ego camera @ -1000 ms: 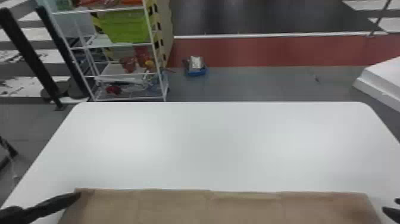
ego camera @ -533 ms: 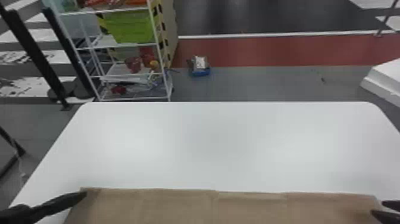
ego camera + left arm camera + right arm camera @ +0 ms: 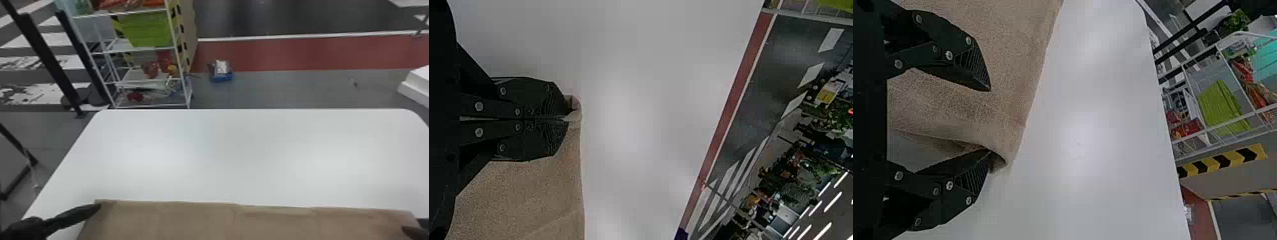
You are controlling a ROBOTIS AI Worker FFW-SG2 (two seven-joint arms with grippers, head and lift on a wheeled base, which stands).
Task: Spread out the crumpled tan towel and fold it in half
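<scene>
The tan towel point(image 3: 198, 223) lies spread along the white table's near side, with its far edge nearly straight. At its far left corner is my left gripper point(image 3: 98, 207); in the left wrist view the left gripper point(image 3: 566, 118) is shut on the towel point(image 3: 539, 185), a small curl of cloth poking past the fingertips. My right gripper point(image 3: 411, 224) is at the far right corner. In the right wrist view the right gripper point(image 3: 989, 121) stands open, one finger over the towel point(image 3: 1013, 75) and the other against its curled corner.
The white table point(image 3: 223, 153) stretches away beyond the towel. Behind it on the floor stand a wire shelf point(image 3: 143, 79) with a green bin point(image 3: 145, 30), and a small blue container point(image 3: 221, 75). A white block point(image 3: 418, 83) is at the far right.
My right gripper has come leftward onto the towel's right corner. The left gripper has kept its place at the left corner, while the head view has shifted slightly.
</scene>
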